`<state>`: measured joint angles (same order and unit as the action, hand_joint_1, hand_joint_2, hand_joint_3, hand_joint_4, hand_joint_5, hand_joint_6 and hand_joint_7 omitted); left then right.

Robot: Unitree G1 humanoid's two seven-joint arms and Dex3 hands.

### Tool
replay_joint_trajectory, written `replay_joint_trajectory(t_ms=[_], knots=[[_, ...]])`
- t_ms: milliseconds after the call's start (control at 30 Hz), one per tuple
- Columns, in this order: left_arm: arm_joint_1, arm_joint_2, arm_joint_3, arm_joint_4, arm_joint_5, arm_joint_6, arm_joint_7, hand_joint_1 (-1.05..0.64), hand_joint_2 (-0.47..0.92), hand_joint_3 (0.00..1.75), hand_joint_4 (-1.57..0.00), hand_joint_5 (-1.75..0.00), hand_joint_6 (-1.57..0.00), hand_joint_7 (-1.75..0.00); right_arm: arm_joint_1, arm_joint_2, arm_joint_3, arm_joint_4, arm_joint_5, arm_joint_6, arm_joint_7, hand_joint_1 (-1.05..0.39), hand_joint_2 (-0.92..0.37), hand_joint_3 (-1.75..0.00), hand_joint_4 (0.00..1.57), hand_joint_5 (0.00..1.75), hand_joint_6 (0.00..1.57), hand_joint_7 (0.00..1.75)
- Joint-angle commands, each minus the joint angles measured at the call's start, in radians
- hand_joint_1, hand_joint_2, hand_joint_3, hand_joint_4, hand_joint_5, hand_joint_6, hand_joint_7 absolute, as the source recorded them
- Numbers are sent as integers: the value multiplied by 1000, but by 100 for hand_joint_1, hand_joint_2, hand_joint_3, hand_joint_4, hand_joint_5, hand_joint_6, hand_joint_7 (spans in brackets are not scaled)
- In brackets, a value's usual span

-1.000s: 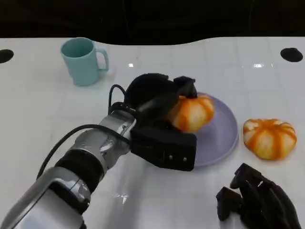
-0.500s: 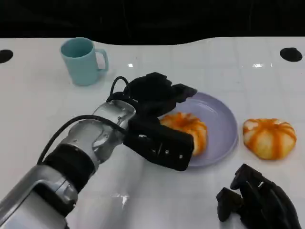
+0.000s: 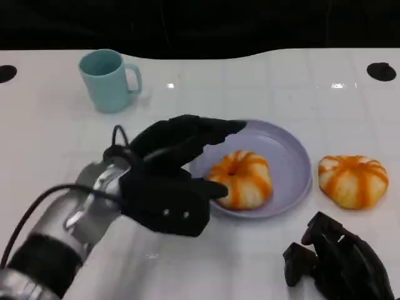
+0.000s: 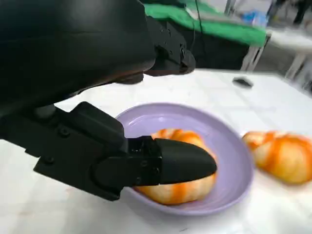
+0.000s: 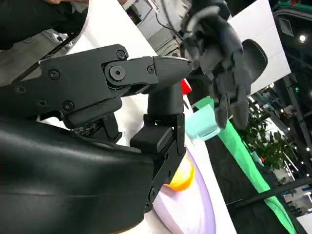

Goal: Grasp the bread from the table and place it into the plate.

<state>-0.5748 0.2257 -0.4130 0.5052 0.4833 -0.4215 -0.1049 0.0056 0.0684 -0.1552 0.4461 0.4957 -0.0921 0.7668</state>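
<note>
An orange-striped bread lies on the lavender plate, in its near-left part. My left hand is just left of it, fingers spread and holding nothing; one fingertip is close to the bread's side. In the left wrist view the bread sits on the plate behind a black fingertip. My right hand rests low at the near right, holding nothing. The right wrist view shows the bread and the plate past my right hand's fingers.
A second orange-striped bread lies on the table right of the plate, also seen as the second bread. A teal mug stands at the far left. The white table has a dark far edge.
The bread went from held above the plate to lying on it. My left hand let go of it and drew back to the left and nearer. The right hand stayed still.
</note>
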Motion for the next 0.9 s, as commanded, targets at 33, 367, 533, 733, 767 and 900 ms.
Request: replay_joint_trajectory(t_ms=[33,367,533,733,767,900], knots=[[155,-84,124,-30,-267,-103,-4,-53,92,30,-44,-129,-54,-58,1,-17,-14,14,-2,-6,-6,-57,-92,-25,78,169,70,141],[461,-191,223,-289,-819,49,-318,-68,92,37,-56,-175,-50,-150,9,-20,-13,-2,-3,7,-12,-56,-92,-25,78,168,70,142],[589,-199,245,-413,-982,196,-418,-66,92,39,-72,-175,-52,-164,11,-18,-13,-11,0,13,-10,-56,-92,-24,79,169,69,142],[688,-199,269,-470,-1068,334,-482,-65,92,36,-80,-175,-56,-174,11,-20,-13,-15,3,17,-8,-57,-92,-24,78,169,69,141],[695,-203,274,-469,-1075,347,-489,-64,92,34,-81,-175,-56,-175,11,-21,-13,-15,3,18,-6,-57,-92,-24,78,169,69,141],[702,-216,292,-469,-1073,368,-503,-63,92,31,-83,-175,-57,-175,7,-23,-18,-9,8,23,-3,-57,-92,-23,79,169,70,142]])
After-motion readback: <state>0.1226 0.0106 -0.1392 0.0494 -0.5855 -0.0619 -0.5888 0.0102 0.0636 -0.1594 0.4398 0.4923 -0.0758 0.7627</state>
